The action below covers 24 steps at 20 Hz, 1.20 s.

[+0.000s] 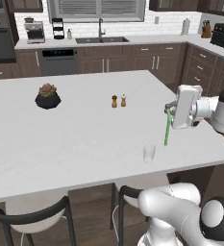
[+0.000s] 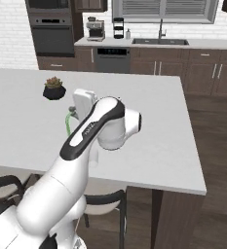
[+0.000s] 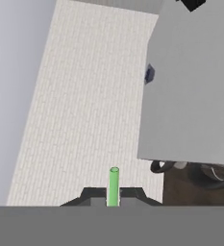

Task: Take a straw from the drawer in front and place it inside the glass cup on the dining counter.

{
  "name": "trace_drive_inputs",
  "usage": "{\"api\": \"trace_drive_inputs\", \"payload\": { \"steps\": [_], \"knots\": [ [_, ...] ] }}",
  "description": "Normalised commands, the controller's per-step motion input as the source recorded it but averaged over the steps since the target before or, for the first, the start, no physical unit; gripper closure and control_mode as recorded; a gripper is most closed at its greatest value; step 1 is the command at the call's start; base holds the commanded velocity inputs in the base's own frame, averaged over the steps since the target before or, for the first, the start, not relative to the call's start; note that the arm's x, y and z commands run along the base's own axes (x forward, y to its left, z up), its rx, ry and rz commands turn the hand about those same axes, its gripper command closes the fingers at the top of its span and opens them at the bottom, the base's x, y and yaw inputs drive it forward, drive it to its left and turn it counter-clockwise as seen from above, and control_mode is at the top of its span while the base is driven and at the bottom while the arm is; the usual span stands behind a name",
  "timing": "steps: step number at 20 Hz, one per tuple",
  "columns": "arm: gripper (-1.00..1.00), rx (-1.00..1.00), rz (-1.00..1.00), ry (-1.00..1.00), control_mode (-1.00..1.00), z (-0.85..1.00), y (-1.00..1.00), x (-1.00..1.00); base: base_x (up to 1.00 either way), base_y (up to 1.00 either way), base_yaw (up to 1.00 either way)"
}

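One straw hangs near-vertical, pinched in the gripper above the dining counter; the glass cup stands just beside, lower left. Center the tip over the rim; then lower straight.

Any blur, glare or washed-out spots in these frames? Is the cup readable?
Left base view: soft focus, flat even light; the glass cup is faint against the white counter, with little shadow. Right base view: the arm blocks the middle; the straw just peeks out. Hand view: rolled sideways, no glare.
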Motion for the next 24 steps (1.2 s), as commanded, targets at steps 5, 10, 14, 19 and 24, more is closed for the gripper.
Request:
{"api": "trace_drive_inputs", "payload": {
  "steps": [5,10,14,19,24],
  "knots": [
    [1.00,0.00,0.00,0.00,-1.00,-0.27,-0.10,0.31,0.00,0.00,0.00],
    [1.00,0.00,0.00,0.00,-1.00,-0.27,-0.11,0.30,0.00,0.00,0.00],
    [1.00,0.00,0.00,0.00,-1.00,-0.30,-0.04,0.27,0.00,0.00,0.00],
    [1.00,0.00,0.00,0.00,-1.00,-0.28,-0.02,0.29,0.00,0.00,0.00],
    [1.00,0.00,0.00,0.00,-1.00,-0.29,-0.03,0.35,0.00,0.00,0.00]
  ]
}}
